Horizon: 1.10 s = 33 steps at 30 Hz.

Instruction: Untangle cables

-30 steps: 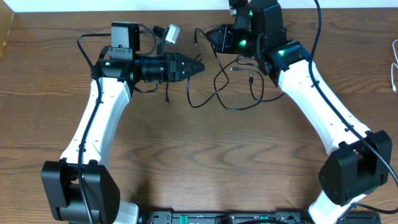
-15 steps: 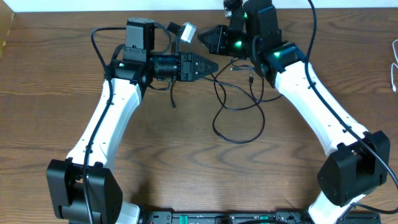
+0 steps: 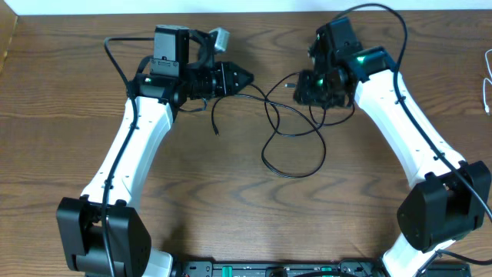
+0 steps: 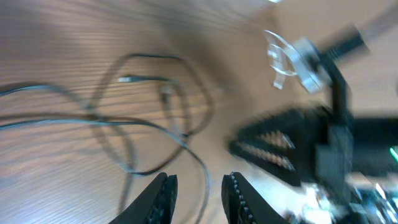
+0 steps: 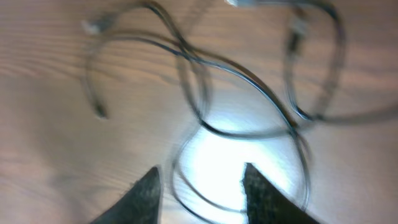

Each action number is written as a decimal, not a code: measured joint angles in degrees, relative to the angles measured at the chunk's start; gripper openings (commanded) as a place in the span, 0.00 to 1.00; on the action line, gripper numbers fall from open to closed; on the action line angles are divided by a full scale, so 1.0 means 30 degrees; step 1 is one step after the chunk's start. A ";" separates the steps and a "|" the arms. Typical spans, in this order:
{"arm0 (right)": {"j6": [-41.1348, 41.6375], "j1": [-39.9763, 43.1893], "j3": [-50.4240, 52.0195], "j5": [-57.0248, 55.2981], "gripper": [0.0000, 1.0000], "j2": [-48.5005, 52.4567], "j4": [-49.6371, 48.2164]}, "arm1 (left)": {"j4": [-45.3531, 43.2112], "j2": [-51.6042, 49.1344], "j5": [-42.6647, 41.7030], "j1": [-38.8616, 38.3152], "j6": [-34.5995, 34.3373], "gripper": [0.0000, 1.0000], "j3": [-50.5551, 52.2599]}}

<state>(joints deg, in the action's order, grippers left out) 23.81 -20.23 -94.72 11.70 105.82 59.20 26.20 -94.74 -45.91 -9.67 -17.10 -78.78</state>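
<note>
Though slack and flat, thin black cables (image 3: 292, 175) in crossed loops, left and right jaws parted, empty.

White arms (image 3: 127, 146), black joints (image 3: 101, 235), green LEDs (image 3: 358, 60).

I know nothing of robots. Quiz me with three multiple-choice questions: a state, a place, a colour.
1. The left end effector and right end effector are: A both shut; B both open; C one clamping cable.
2. The black cable lies: A between the two end effectors; B by the arm bases; C off the table.
3. The table is: A white; B brown wood; C green.
Answers: B, fingers apart in both wrist views; A, overhead shows it between them; B, wood grain shows.
</note>
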 measured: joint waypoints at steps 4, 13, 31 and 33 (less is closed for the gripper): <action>-0.0525 0.0087 0.0270 -0.1698 0.50 0.0000 0.2062 | 0.0583 0.0000 0.1996 0.0095 -0.0663 0.31 0.0000; -0.0590 0.0546 0.3738 -0.2419 0.59 0.0000 0.2484 | 0.0772 0.0000 0.3468 0.0095 -0.0940 0.32 0.0000; 0.0918 0.0474 0.9442 -0.1180 0.38 0.0015 -0.3716 | 0.1137 0.0000 0.3927 0.0095 -0.0947 0.35 0.0000; 0.0954 0.0466 0.9661 -0.1173 0.33 0.0015 -0.4102 | 0.1122 0.0000 0.3934 0.0095 -0.0947 0.35 0.0000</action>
<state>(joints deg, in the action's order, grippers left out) 26.68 -18.83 -65.73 8.19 105.86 46.89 29.56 -94.74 -34.11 -9.39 -19.94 -78.78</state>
